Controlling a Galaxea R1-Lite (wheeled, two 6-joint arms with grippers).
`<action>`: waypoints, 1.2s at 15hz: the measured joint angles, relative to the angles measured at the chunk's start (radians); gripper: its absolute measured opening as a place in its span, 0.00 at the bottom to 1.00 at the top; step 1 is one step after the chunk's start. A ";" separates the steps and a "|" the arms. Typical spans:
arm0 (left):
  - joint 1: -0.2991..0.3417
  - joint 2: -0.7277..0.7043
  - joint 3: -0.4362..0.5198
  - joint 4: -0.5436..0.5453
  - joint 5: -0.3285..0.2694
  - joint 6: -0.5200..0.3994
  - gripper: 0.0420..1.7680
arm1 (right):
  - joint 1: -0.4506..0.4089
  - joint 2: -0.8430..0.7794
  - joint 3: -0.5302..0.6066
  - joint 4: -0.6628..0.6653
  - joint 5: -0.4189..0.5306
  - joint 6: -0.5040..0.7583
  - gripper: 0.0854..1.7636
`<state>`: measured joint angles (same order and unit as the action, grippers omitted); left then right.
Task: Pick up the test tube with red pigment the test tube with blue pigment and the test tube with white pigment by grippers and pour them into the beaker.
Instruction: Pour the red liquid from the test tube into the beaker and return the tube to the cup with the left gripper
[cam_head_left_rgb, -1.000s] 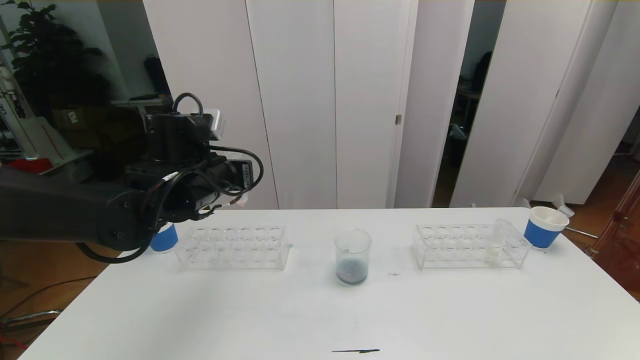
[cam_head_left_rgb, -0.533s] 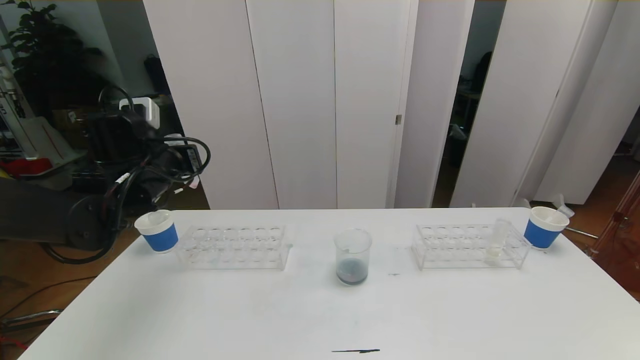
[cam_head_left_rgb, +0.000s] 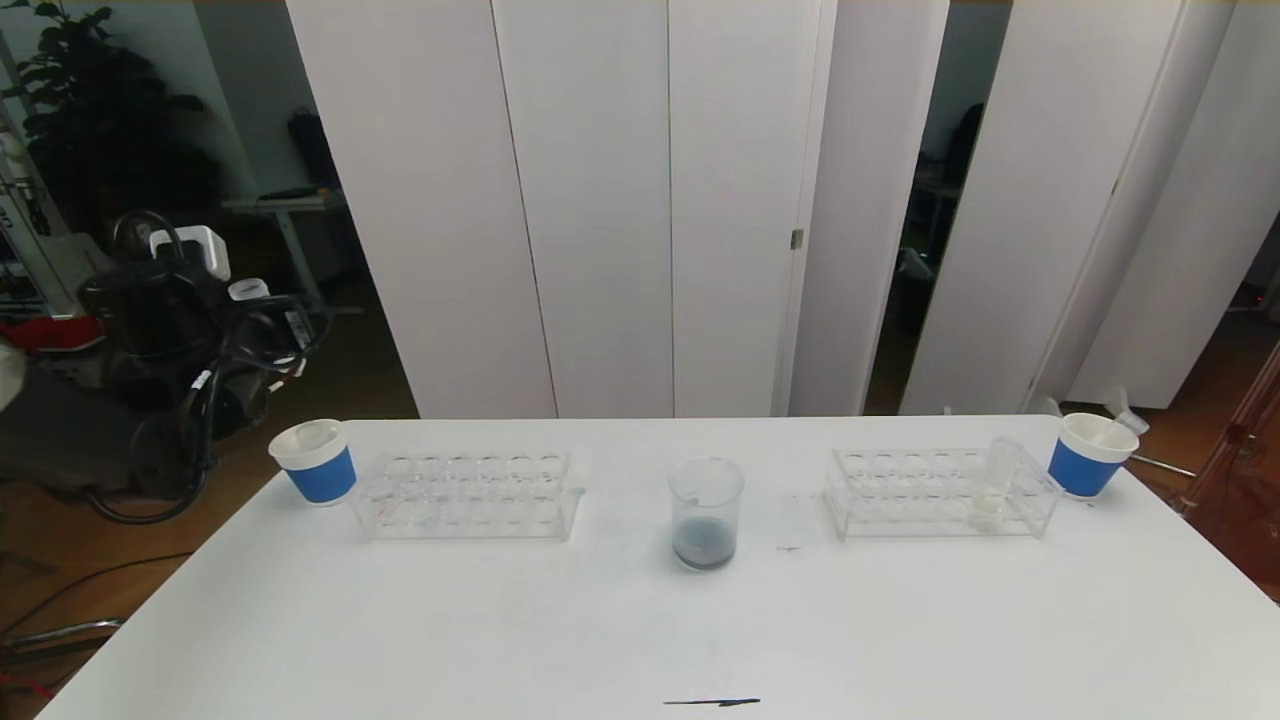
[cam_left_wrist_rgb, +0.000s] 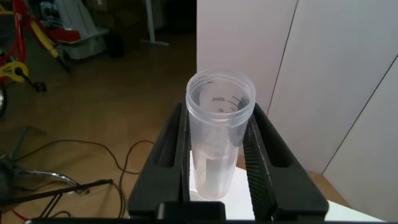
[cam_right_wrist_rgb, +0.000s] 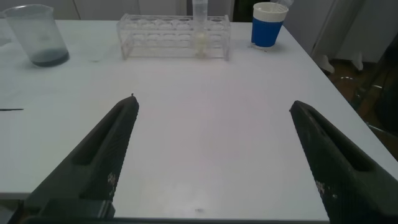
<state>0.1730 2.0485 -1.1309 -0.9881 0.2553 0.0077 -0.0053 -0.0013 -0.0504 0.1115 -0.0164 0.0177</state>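
left gripper (cam_left_wrist_rgb: 217, 158) sits off past the table's left edge, black flat fingers pinching a clear plastic tube (cam_left_wrist_rgb: 219, 134) (wide mouth, printed scale marks on the inside wall, looks empty to me, so i can't say which pigment it had). in the head view that arm is just a dark bundle of cables beside the table (cam_head_left_rgb: 640, 620).

right gripper (cam_right_wrist_rgb: 211, 155) hangs low over the near right part of the smooth white tabletop, its two matte black wedge fingers spread wide with nothing between them.

beaker (cam_head_left_rgb: 706, 513) stands upright mid-table, clear glass cylinder with a flared rim and a dark greyish puddle at the bottom. a clear acrylic rack (cam_head_left_rgb: 465, 495) on its left looks empty. the other rack (cam_head_left_rgb: 940, 492) on its right holds the white tube (cam_head_left_rgb: 992, 485) upright near its right end, cream stuff pooled in the round tip. a blue-banded white paper cup (cam_head_left_rgb: 315, 461) stands by the left rack, another cup (cam_head_left_rgb: 1090, 454) by the right one.
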 joint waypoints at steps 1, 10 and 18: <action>0.025 0.020 -0.004 -0.018 -0.025 0.001 0.32 | 0.000 0.000 0.000 0.000 0.000 0.000 0.99; 0.113 0.130 0.013 0.002 -0.125 -0.109 0.32 | 0.000 0.000 0.000 0.000 0.000 0.000 0.99; 0.136 0.176 0.024 0.051 -0.130 -0.193 0.32 | 0.000 0.000 0.000 0.000 0.000 0.000 0.99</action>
<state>0.3087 2.2240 -1.1064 -0.9370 0.1249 -0.1855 -0.0051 -0.0013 -0.0504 0.1111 -0.0168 0.0181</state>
